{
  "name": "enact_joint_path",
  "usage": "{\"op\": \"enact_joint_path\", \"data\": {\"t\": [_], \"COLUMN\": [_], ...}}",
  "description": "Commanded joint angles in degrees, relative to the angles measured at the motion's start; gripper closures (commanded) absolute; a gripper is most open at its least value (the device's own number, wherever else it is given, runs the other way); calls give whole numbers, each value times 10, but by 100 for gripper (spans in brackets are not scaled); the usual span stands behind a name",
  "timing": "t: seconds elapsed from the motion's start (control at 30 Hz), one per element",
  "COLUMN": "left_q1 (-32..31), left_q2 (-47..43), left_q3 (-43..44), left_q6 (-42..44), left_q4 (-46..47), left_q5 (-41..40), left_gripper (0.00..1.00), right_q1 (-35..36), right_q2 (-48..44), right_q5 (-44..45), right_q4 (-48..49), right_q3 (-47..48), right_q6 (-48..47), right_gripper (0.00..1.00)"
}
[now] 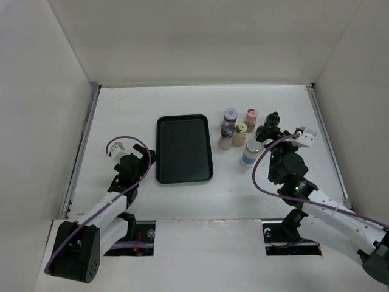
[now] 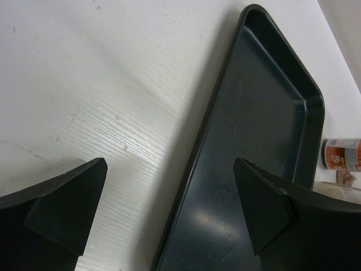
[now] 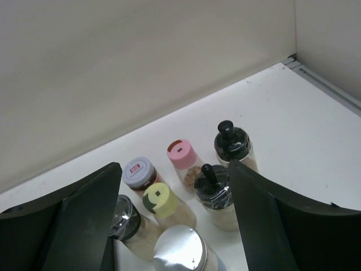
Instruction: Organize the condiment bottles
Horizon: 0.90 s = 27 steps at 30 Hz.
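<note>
Several small condiment bottles stand in a cluster right of the black tray [image 1: 184,149]: purple lid [image 1: 230,114], pink lid [image 1: 251,115], yellow lid [image 1: 241,129], grey-clear lid [image 1: 227,129], silver lid [image 1: 251,148] and two black knob lids [image 1: 267,129]. The right wrist view shows the pink [image 3: 181,153], purple [image 3: 138,171], yellow [image 3: 157,200], silver [image 3: 179,252] and black-lidded [image 3: 213,189] bottles. My right gripper [image 1: 273,145] [image 3: 174,165] is open and empty, high up near the cluster. My left gripper [image 1: 144,159] [image 2: 169,209] is open and empty, just left of the tray's left rim [image 2: 197,169].
White walls enclose the table on three sides. The tray is empty. One bottle with a red label [image 2: 342,153] shows past the tray's far rim in the left wrist view.
</note>
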Motion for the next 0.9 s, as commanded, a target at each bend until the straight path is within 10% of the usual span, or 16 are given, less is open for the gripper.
{"op": "enact_joint_path", "data": {"t": [0.0, 0.17, 0.27, 0.33, 0.43, 0.5, 0.63, 0.87], "left_q1": [-1, -4, -5, -1, 2, 2, 3, 2], "left_q2": [-27, -38, -42, -43, -46, -53, -42, -33], "left_q3": [8, 0, 0, -2, -2, -7, -7, -9], "left_q6": [1, -2, -1, -3, -4, -5, -5, -7], "left_q4": [21, 27, 27, 30, 23, 29, 29, 41], "left_q5": [0, -5, -8, -8, 0, -3, -2, -2], "left_gripper": [0, 0, 0, 0, 0, 0, 0, 0], "right_q1": [8, 28, 42, 68, 81, 84, 67, -19], "right_q2": [3, -1, 6, 19, 59, 83, 116, 142], "right_q5": [-14, -22, -39, -45, -61, -93, -144, -175], "right_q4": [-4, -41, -85, -173, -297, -357, -442, -433], "right_q3": [23, 36, 52, 91, 141, 158, 168, 147], "right_q6": [4, 7, 2, 9, 40, 61, 119, 145], "right_gripper": [17, 24, 71, 85, 70, 38, 5, 0]}}
